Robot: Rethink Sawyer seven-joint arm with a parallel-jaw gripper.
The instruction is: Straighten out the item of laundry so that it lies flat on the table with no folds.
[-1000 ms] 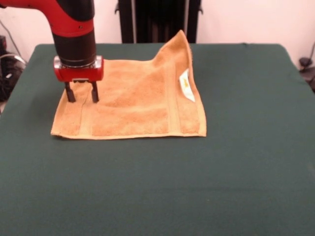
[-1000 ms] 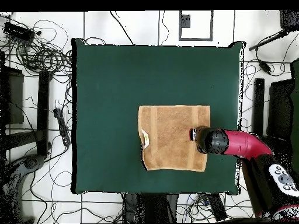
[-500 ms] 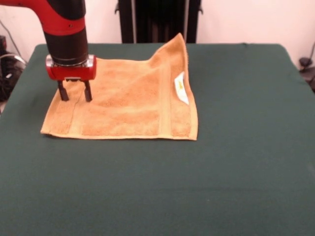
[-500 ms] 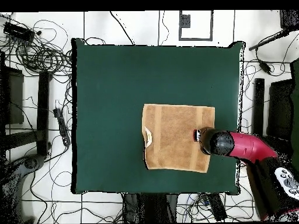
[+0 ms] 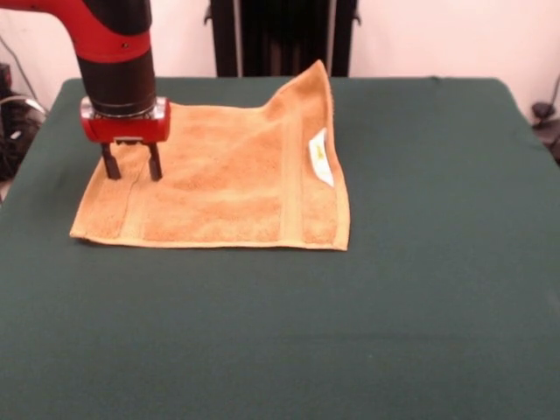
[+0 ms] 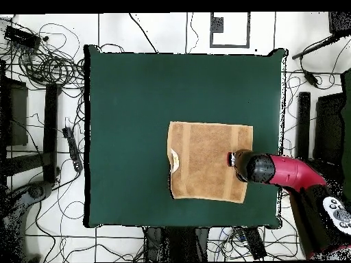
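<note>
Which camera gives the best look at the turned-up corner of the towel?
The front view: the towel has its far corner raised, near the white label. The overhead view flattens it to a curled edge by the label.

Glossy red, tube-shaped arm casing point(image 5: 87, 22), smooth and rounded. Below it a black cylindrical wrist section point(image 5: 118, 83). Under that, a pale grey ring, then a short red block with rounded corners point(image 5: 125, 127). Claw point(image 5: 131, 163): two thin, straight black fingers point(image 5: 111, 162). Overhead: magenta-red casing point(image 6: 291, 171), black rounded end, and a black-and-white patch with round button-like marks point(image 6: 336, 209) near the base.
</note>
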